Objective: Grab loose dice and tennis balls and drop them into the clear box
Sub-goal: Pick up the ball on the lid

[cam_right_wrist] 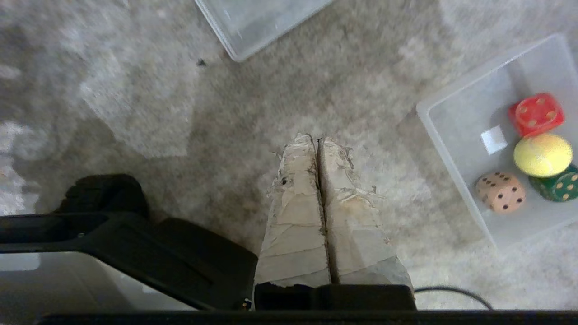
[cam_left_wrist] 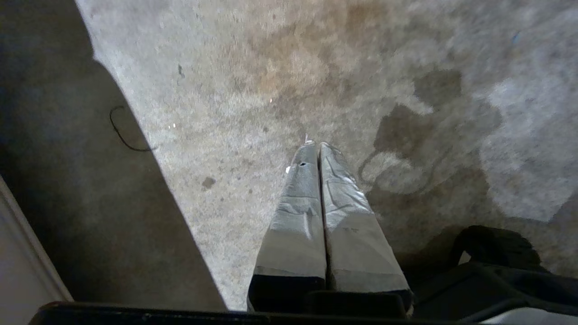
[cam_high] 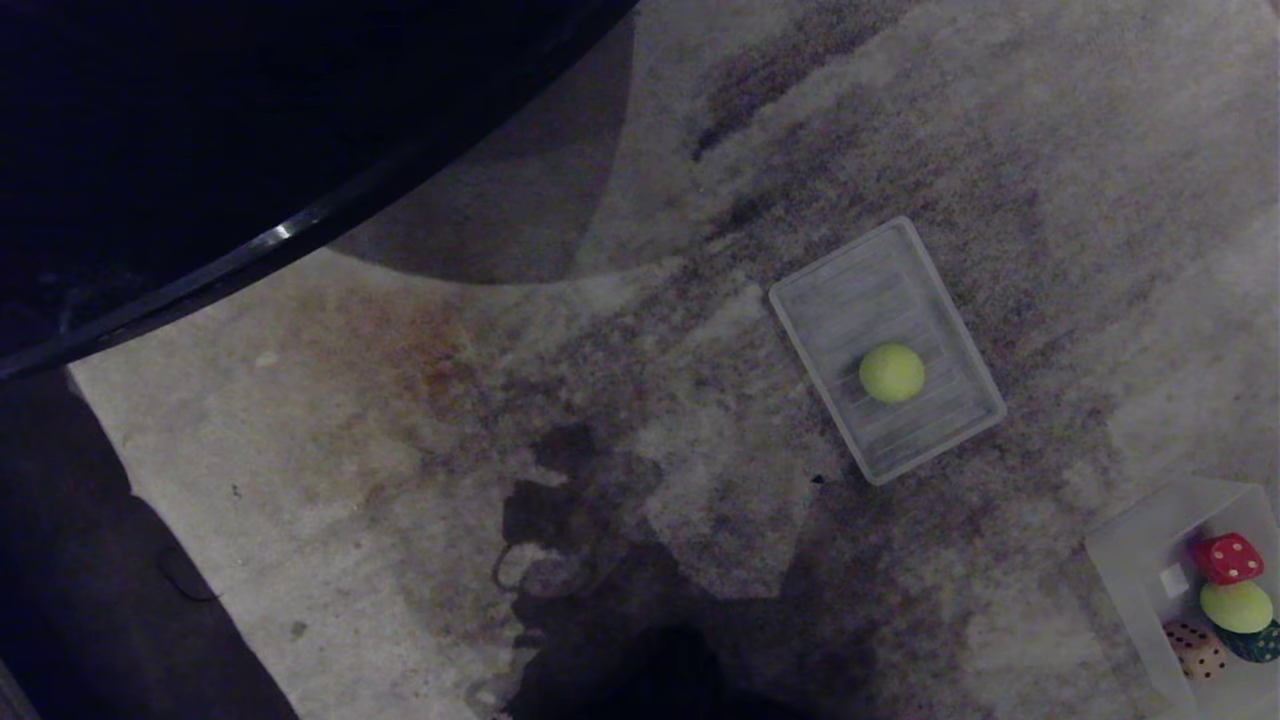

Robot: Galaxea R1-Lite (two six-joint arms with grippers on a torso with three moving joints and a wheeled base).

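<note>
While both arms hang over the carpet point(cam_high: 400, 480), left gripper point(cam_left_wrist: 316, 145) and right gripper point(cam_right_wrist: 316, 137) sit pinched closed, empty. Clear box point(cam_high: 1130, 560) near-right holds red die point(cam_high: 1228, 557), peach die point(cam_high: 1196, 648), green die point(cam_high: 1258, 643), one tennis ball point(cam_high: 1237, 605). Farther out, second tennis ball point(cam_high: 891, 372) rests on the ribbed lid point(cam_high: 850, 300).

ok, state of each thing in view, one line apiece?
clear box: on the carpet, holds three dice and a ball
red die: in the box
peach die: in the box
green die: in the box, partly under a ball
boxed ball: in the box
loose ball: resting on the lid
lid: flat on the carpet, off the box
left end effector: shut, empty
right end effector: shut, empty
</note>
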